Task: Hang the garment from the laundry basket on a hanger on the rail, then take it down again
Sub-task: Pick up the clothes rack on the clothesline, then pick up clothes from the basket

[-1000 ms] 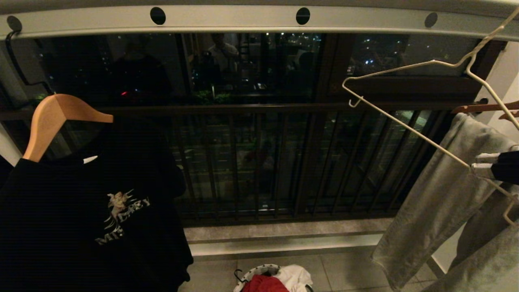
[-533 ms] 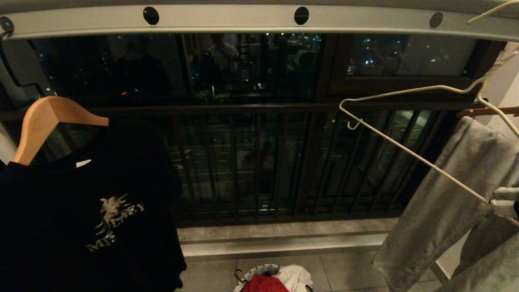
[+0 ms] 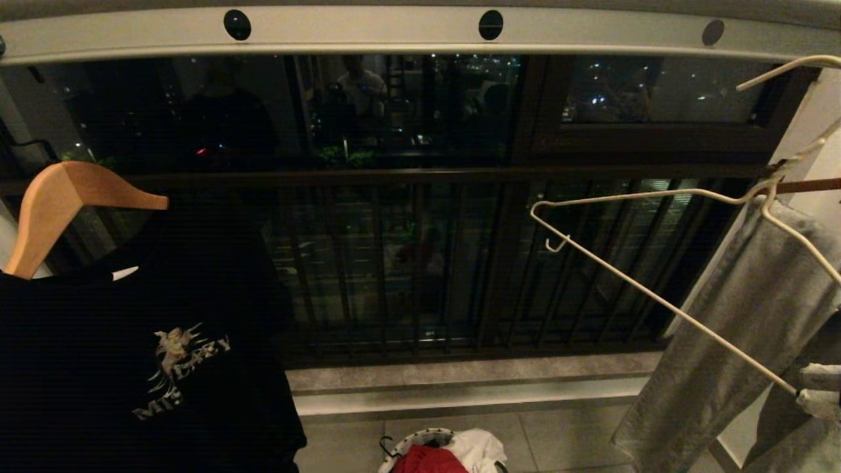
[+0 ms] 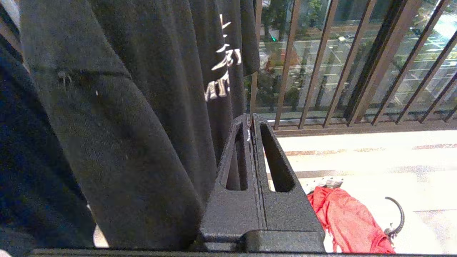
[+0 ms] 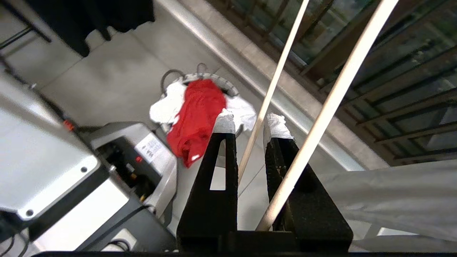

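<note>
The cream-white wire hanger is being gripped by the right tool at the far right edge of the head view, where only the white-taped fingertips are being shown. In the right wrist view a thin wire of the hanger is being clamped between the two black fingers, while a second wire is being seen crossing in front of one finger. The hanger is being held tilted, its hook just under the pale metal rail with its dark round holes, and no garment is being carried on it.

The red garment is being left in the laundry basket on the tiled floor, bunched beside a white T-shirt and draped partly over the rim. The basket is being seen well below the hanger, near the window sill.

The left tool is being kept shut on nothing, its fingers pressed together, just beside the hanging black T-shirt, which is being carried by a tan wooden hanger at the left. Grey trousers are being seen hanging at the right, behind the wire hanger.
</note>
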{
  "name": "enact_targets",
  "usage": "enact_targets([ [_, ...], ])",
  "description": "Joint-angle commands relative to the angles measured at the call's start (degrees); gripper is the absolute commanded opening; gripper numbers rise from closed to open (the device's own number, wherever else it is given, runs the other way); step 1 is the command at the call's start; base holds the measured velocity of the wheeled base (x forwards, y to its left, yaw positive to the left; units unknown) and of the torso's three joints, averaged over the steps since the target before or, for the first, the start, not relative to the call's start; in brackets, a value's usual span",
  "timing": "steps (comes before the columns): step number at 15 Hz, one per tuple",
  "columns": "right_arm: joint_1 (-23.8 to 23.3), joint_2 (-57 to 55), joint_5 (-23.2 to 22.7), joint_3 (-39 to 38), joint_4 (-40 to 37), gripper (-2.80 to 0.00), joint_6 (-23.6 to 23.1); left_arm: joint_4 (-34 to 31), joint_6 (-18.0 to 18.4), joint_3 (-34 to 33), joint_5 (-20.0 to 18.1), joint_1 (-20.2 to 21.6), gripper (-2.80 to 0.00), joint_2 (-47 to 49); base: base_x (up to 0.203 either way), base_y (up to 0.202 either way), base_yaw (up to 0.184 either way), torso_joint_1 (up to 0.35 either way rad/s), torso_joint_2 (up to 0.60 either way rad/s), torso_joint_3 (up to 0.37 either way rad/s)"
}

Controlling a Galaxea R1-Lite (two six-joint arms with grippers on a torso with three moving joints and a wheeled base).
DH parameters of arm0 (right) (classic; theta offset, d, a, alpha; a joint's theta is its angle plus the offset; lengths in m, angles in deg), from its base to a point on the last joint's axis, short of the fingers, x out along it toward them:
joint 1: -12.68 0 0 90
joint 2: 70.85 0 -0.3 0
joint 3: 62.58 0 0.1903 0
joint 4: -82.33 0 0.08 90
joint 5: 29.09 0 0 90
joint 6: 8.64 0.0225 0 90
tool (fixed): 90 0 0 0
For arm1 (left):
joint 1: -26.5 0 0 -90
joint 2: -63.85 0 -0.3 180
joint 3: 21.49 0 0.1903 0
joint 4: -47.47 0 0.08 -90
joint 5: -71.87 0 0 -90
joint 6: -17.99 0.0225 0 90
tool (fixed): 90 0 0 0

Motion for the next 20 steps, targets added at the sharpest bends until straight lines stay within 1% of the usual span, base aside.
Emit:
enact_targets([
  [1,1.06,0.59,-0.37,-1.72,-0.21,-2.80,-0.24,-0.01,0.02,-0.09,0.00,0.01,-2.80,-0.01,0.000,0.000,0.000,0.000,0.00,0.000],
  [3,2.09,0.50,-2.89,-2.82,-0.25,-2.80,-0.22,-0.01,0.02,-0.09,-0.07,0.01,-2.80,-0.01,0.000,0.000,0.000,0.000,0.00,0.000],
  [6,4.10,-0.24,-4.51,-4.08,-0.17,-2.80,-0.16,-0.01,0.02,-0.09,0.01,0.01,-2.80,-0.01,0.000,0.000,0.000,0.000,0.00,0.000],
  [8,5.33,-1.35,-6.54,-4.67,-0.08,-2.80,-0.15,-0.01,0.02,-0.09,-0.02,0.01,-2.80,-0.01,0.000,0.000,0.000,0.000,0.00,0.000],
  [13,5.56,-5.70,-11.73,-5.04,0.73,-2.80,-0.75,-0.01,0.02,-0.09,0.01,0.01,-2.80,-0.01,0.000,0.000,0.000,0.000,0.00,0.000],
  [15,5.56,-7.46,-15.09,-6.36,3.24,-2.80,-1.21,-0.01,0.02,-0.09,-0.02,0.01,-2.80,-0.01,0.000,0.000,0.000,0.000,0.00,0.000],
  [19,5.55,-11.12,-15.87,-10.59,12.59,-2.80,-0.87,-0.01,0.02,-0.09,0.00,0.01,-2.80,-0.01,0.000,0.000,0.000,0.000,0.00,0.000],
  [20,5.52,-11.45,-16.57,-11.25,13.89,-2.80,-0.86,-0.01,0.02,-0.09,0.01,0.01,-2.80,-0.01,0.000,0.000,0.000,0.000,0.00,0.000],
])
